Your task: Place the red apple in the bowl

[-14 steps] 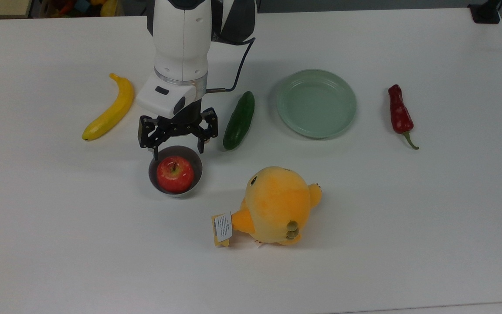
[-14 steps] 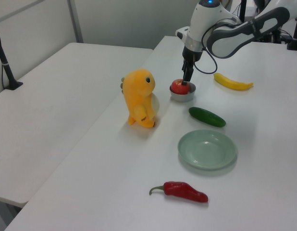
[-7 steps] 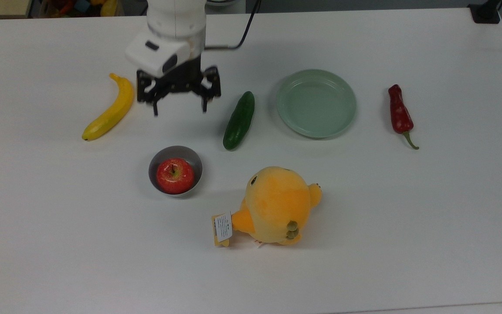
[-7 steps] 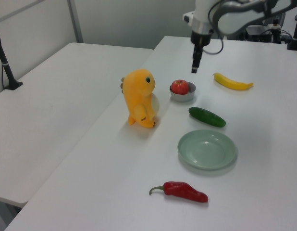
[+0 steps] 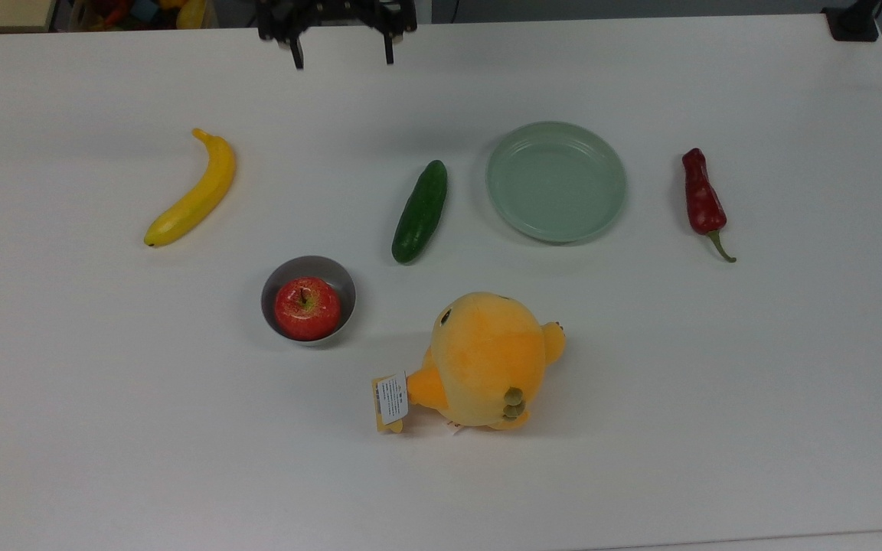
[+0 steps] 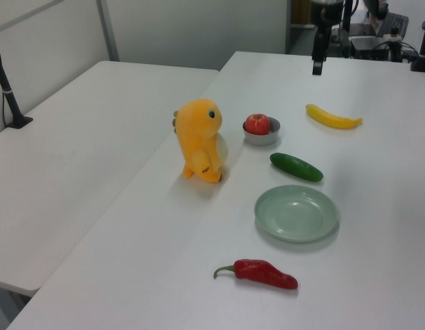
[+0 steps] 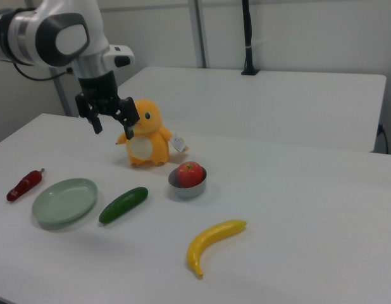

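Apple [image 5: 307, 308] sits in bowl [image 5: 284, 275]; placement looks done. Hand [image 7: 111, 118] spread wide, empty, raised well clear. Nothing apparently left.

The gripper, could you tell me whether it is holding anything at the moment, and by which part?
Nothing is held. The gripper is open and empty, raised above the table, and the red apple sits in the bowl.

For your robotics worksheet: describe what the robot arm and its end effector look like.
The arm has glossy white rounded shells with dark grey joint sections and a black cable trailing behind. Its end effector is a black, skeletal two-finger linkage with thin fingertips.
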Action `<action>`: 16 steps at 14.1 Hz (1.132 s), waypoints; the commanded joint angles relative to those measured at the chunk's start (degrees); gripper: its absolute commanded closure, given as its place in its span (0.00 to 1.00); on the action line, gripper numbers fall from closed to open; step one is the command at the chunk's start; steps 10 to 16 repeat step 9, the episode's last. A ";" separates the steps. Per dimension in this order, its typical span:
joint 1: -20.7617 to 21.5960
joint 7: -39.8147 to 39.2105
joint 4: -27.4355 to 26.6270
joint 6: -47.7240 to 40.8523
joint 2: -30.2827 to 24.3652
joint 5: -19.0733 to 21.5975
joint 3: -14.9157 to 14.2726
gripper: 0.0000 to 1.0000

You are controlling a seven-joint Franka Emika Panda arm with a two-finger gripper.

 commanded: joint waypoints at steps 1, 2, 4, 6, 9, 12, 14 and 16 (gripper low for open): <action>-0.18 6.63 -2.94 5.19 -3.39 3.44 -2.13 0.00; -0.35 5.78 -3.02 5.11 -3.92 3.97 -2.23 0.00; -0.36 5.25 -3.02 4.67 -3.83 4.50 -2.50 0.00; -0.27 4.63 -3.11 4.93 -3.83 4.50 -2.50 0.00; -0.27 4.54 -3.11 4.76 -3.83 4.50 -2.50 0.00; -0.27 4.54 -3.11 4.76 -3.83 4.50 -2.50 0.00; -0.27 4.54 -3.11 4.76 -3.83 4.50 -2.50 0.00; -0.27 4.54 -3.11 4.76 -3.83 4.50 -2.50 0.00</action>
